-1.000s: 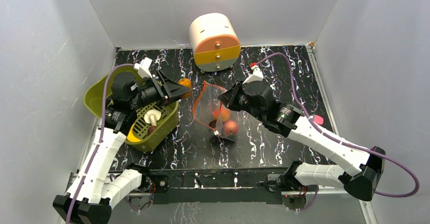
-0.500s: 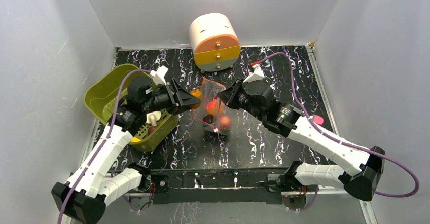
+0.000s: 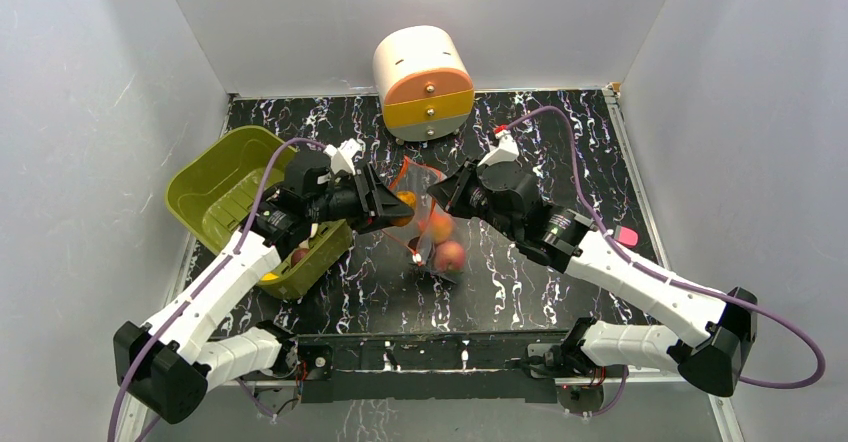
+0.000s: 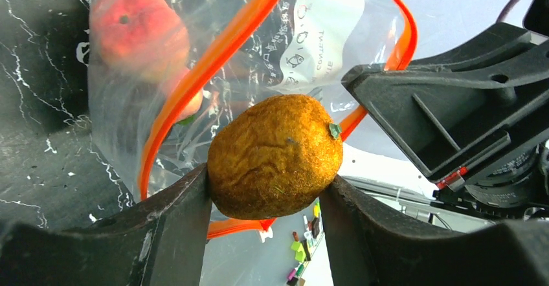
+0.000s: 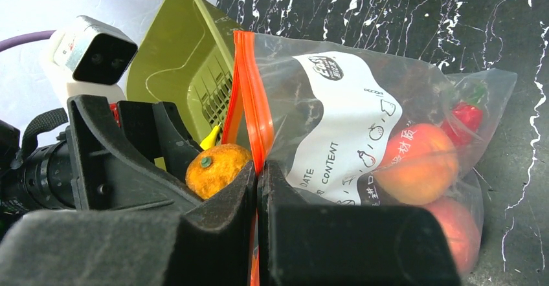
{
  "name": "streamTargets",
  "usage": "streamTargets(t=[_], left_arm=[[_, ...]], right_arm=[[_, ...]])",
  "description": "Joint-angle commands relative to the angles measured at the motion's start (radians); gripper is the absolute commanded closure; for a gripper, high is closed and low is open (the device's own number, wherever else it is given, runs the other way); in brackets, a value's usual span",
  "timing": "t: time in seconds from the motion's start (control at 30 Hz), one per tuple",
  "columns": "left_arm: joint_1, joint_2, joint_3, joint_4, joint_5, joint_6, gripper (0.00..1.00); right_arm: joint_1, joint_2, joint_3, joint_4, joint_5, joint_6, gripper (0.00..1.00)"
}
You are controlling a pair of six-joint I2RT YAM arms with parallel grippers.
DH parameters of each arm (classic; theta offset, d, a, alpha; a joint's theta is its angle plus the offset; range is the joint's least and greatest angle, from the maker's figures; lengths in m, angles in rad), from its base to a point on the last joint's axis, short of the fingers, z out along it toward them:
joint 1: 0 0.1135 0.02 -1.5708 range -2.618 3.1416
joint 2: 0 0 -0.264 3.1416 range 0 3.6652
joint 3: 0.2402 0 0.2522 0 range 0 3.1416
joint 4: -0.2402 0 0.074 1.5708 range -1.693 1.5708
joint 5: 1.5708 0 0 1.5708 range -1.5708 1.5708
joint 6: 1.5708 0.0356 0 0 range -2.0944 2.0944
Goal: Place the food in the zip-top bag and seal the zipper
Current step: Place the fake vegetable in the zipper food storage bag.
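The left jaws clasp an orange [image 4: 275,156] at the mouth of the bag [image 5: 349,124]. The right jaws are clenched on the zipper [image 5: 249,98], holding the bag open over the worktop [image 3: 540,122] (peaches [image 5: 414,163] already inside), near the basket [image 3: 215,177].

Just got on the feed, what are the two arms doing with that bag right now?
The right gripper is shut on the zipper edge of the zip-top bag, holding it up with its mouth open. The left gripper holds an orange toy fruit at the opening, not yet inside. Peaches and a red piece lie inside; more toy food sits in the green basket.
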Motion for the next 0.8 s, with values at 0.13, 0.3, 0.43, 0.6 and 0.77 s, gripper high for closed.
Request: streamTargets(t=[0.13, 0.3, 0.43, 0.6, 0.77], left_arm=[[-0.014, -0.013, 0.043, -0.027, -0.052, 0.032, 0.43], [-0.014, -0.024, 0.066, -0.056, -0.077, 0.075, 0.26], [-0.014, -0.025, 0.080, -0.084, -0.084, 0.096, 0.15], [-0.014, -0.045, 0.076, -0.086, -0.088, 0.099, 0.18], [-0.014, -0.049, 0.128, -0.149, -0.120, 0.155, 0.19]], right_arm=[[0.002, -0.017, 0.012, 0.075, 0.002, -0.005, 1.00], [0.003, -0.016, 0.010, 0.075, 0.004, -0.009, 1.00], [0.001, -0.022, 0.005, 0.076, 0.000, -0.009, 1.00], [0.002, -0.027, -0.001, 0.071, 0.002, -0.009, 1.00], [0.003, -0.031, 0.006, 0.047, 0.011, -0.041, 1.00]])
